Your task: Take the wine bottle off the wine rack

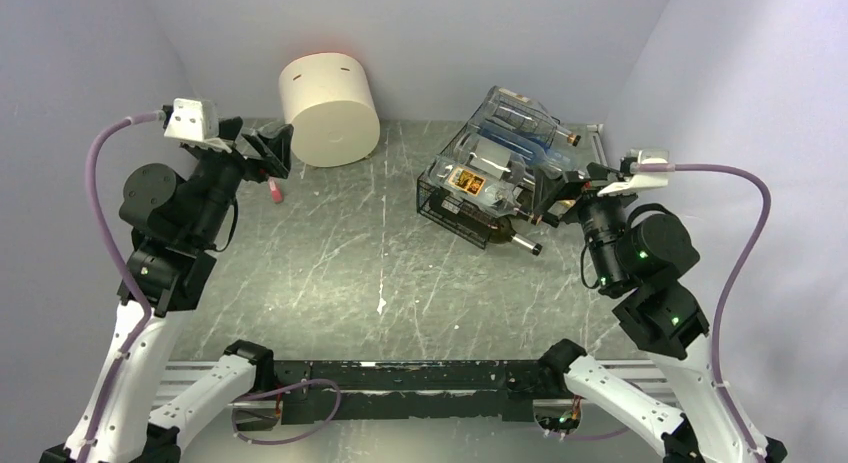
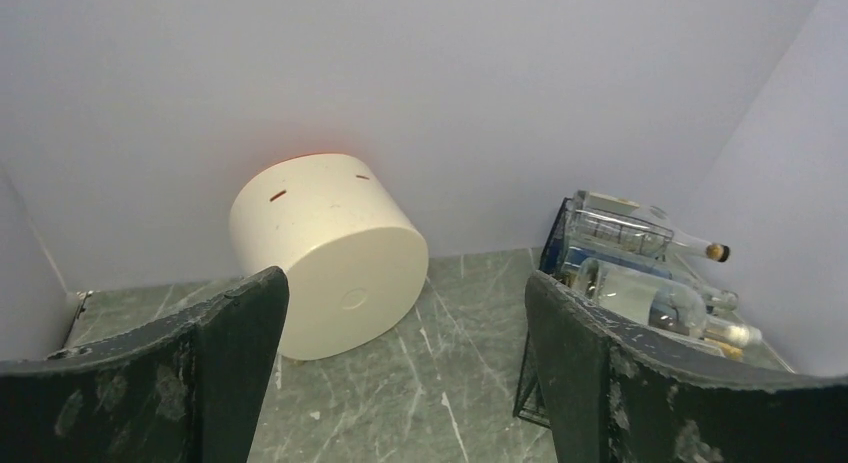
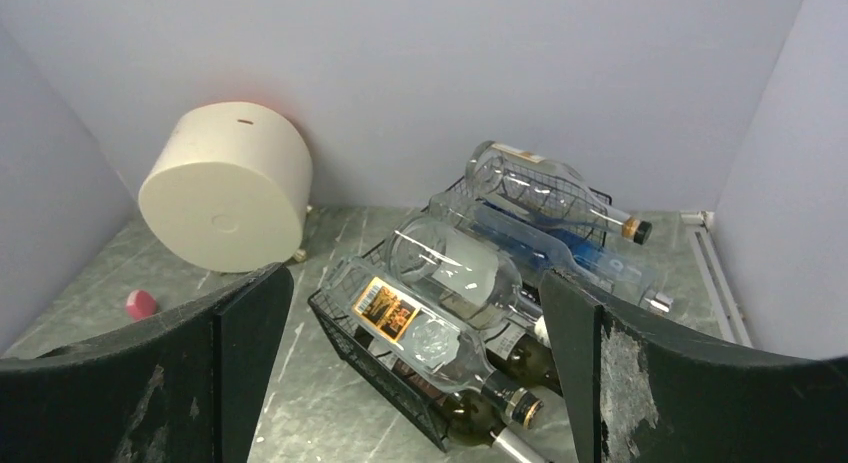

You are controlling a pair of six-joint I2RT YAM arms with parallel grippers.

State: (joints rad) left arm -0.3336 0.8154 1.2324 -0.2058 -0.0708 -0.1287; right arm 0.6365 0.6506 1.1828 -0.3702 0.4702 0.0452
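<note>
Left gripper (image 2: 405, 283) and right gripper (image 3: 410, 283) both spread, empty. Wine bottle (image 3: 470, 418) sits under clear bottles (image 3: 450, 268) in wine rack (image 3: 375, 373); pulling may topple them.

The scene is lit brightly and evenly from above, and the pale walls are given a cool lilac-grey cast. Only faint, diffuse shadows are thrown on the marbled table (image 1: 350, 273), the darkest under the cream cylinder (image 1: 328, 111). A reddish glow is seen on the wall behind the cylinder's top edge. Small white highlights are scattered over the clear glass bottles (image 3: 450, 268) on the wine rack (image 3: 375, 373). Green indicator lights are seen glowing on the right arm (image 1: 640, 253). In the wrist views the left gripper's fingers (image 2: 160, 383) and the right gripper's fingers (image 3: 170, 383) are rendered dark and slightly soft, while the background is sharp.
</note>
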